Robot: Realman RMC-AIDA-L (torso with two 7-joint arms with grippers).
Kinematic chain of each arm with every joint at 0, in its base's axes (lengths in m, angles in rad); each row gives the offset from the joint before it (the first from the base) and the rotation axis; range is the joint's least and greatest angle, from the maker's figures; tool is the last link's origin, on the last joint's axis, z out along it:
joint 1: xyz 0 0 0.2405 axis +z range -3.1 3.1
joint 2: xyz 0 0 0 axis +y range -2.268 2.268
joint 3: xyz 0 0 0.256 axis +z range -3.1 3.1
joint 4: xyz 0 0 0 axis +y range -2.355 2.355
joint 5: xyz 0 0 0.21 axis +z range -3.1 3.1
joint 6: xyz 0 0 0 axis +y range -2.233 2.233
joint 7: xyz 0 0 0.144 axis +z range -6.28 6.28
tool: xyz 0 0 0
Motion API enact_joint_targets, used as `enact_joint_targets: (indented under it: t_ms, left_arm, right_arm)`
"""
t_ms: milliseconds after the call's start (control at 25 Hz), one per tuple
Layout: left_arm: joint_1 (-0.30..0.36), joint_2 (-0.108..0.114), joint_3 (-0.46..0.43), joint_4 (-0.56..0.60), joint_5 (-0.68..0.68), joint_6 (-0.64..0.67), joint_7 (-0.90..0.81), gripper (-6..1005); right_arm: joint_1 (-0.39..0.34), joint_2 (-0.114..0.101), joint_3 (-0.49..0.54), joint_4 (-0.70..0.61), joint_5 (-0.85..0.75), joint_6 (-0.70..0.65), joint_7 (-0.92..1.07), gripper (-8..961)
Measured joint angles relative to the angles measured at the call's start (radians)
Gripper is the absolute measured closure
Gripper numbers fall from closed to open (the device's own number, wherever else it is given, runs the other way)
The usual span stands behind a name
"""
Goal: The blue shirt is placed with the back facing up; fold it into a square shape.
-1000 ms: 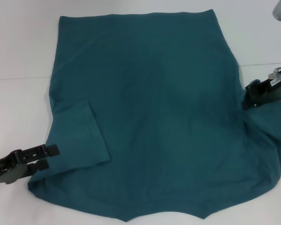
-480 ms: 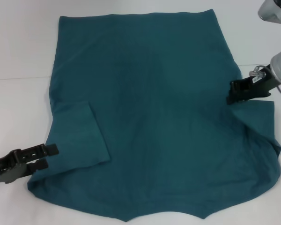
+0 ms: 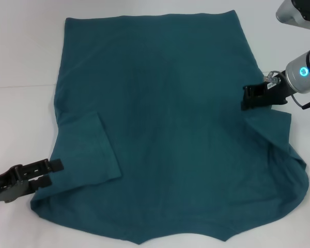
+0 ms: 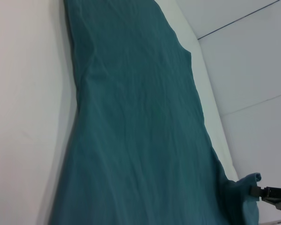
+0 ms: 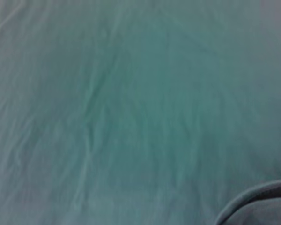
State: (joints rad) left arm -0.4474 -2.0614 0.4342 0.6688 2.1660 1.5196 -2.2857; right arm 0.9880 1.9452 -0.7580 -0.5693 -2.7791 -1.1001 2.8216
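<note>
Presently the blue shirt [image 3: 170, 129] lies spread flat across the white table [image 3: 20, 62], covering most of it, hem at the far side and collar edge at the near side. Its left sleeve is already turned in over the body. Its right sleeve is lifted and drawn toward the middle, judged to be the matching inward fold that squares the sides.

The right gripper [image 3: 248, 98] sits at the right edge of the shirt, fingers clenched on the sleeve cloth, which drapes below it in a loose curl.

The left gripper [image 3: 54, 173] rests low at the near left corner, just beside the folded sleeve; its two fingers stand apart and hold nothing, probably waiting clear of the fold.

Nothing else stands on the table. Only the slack, wrinkled cloth under the right sleeve could spoil a clean crease.
</note>
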Motion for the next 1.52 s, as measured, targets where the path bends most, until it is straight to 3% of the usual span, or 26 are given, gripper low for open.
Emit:
enact_joint_targets:
  t_ms: [880, 1000, 1080, 1280, 1520]
  left_arm:
    - [0.001, 0.0, 0.0, 0.0, 0.003, -0.012, 0.005, 216]
    - [0.003, 0.0, -0.002, 0.0, 0.004, -0.012, 0.004, 216]
    - [0.004, 0.0, -0.005, 0.0, 0.005, -0.012, 0.004, 216]
    - [0.007, 0.0, -0.008, 0.0, 0.006, -0.012, 0.004, 216]
    - [0.008, 0.0, -0.008, 0.0, 0.007, -0.024, 0.004, 216]
  right_arm:
    - [-0.015, -0.009, 0.001, 0.0, 0.072, 0.018, 0.009, 771]
    - [-0.016, -0.008, 0.0, 0.0, 0.075, 0.012, -0.016, 623]
    - [-0.017, -0.015, -0.003, -0.006, 0.066, -0.011, -0.029, 524]
    - [-0.067, -0.057, 0.004, -0.084, 0.048, -0.128, -0.033, 294]
    - [-0.166, -0.091, 0.017, -0.172, 0.085, -0.22, -0.034, 299]
